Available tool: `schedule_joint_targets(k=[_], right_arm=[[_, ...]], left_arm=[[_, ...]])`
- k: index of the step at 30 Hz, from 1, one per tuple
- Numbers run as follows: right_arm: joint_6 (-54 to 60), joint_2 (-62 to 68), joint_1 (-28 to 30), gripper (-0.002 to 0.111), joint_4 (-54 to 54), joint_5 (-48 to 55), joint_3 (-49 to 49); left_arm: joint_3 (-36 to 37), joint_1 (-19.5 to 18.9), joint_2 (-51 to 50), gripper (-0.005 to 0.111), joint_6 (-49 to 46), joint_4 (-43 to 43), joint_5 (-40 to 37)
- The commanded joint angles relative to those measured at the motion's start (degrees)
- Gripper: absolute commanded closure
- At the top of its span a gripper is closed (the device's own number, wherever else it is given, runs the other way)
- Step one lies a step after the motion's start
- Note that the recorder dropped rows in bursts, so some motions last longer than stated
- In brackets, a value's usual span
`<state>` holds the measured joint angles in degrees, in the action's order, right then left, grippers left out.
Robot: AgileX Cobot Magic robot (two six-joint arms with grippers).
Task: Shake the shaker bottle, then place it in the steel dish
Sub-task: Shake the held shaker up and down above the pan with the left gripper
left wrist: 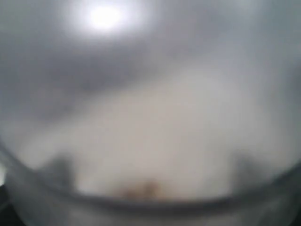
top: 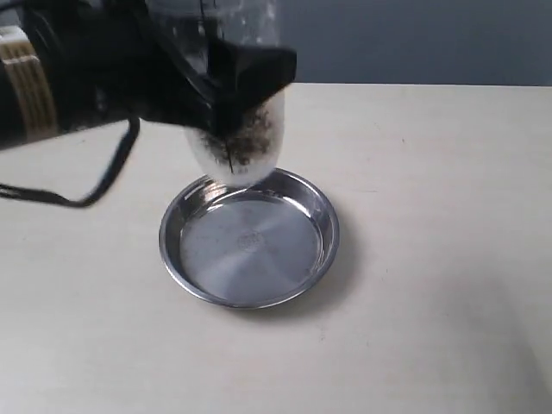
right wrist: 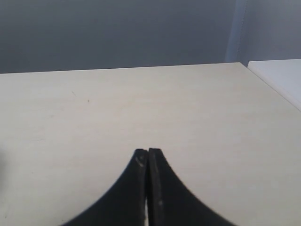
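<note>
The shaker bottle (top: 246,142), frosted clear plastic with dark bits inside, hangs in the air above the far rim of the steel dish (top: 250,239). My left gripper (top: 226,82) is shut on its body from the left; the bottle's top runs out of the exterior view. In the left wrist view the shaker bottle (left wrist: 150,122) fills the whole picture as a blurred frosted wall, and the fingers do not show. The round shiny dish lies on the table with nothing in it. My right gripper (right wrist: 148,151) is shut on nothing, low over bare table; the exterior view does not show it.
A light beige table (top: 431,259) carries the dish. A black cable (top: 95,185) droops from the left arm over the table's left part. The table's far edge (right wrist: 141,67) meets a grey wall, and a white surface (right wrist: 282,77) lies beyond its corner.
</note>
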<state>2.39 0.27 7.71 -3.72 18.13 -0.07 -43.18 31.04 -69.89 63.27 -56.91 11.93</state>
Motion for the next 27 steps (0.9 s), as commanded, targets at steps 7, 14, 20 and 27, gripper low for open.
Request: schedule_joint_targets(k=[7,14,20,27], right_arm=[[0.11,-0.27,0.2,0.109,-0.05,-0.66,0.07],[0.11,-0.27,0.2,0.109,-0.05,-0.66,0.07],[0.11,-0.27,0.2,0.109,-0.05,-0.66,0.07],[0.11,-0.27,0.2,0.109,-0.05,-0.66,0.07]], left_arm=[[-5.37,0.48,0.85,0.106,-3.85,3.88,-9.5],[-0.49,0.48,-3.15,0.106,-2.37,5.05,2.49],[2.51,0.48,-9.05,0.106,-4.99,5.02,-3.46],[-8.71,0.48,0.55,0.106,-6.56,3.21,-3.89]])
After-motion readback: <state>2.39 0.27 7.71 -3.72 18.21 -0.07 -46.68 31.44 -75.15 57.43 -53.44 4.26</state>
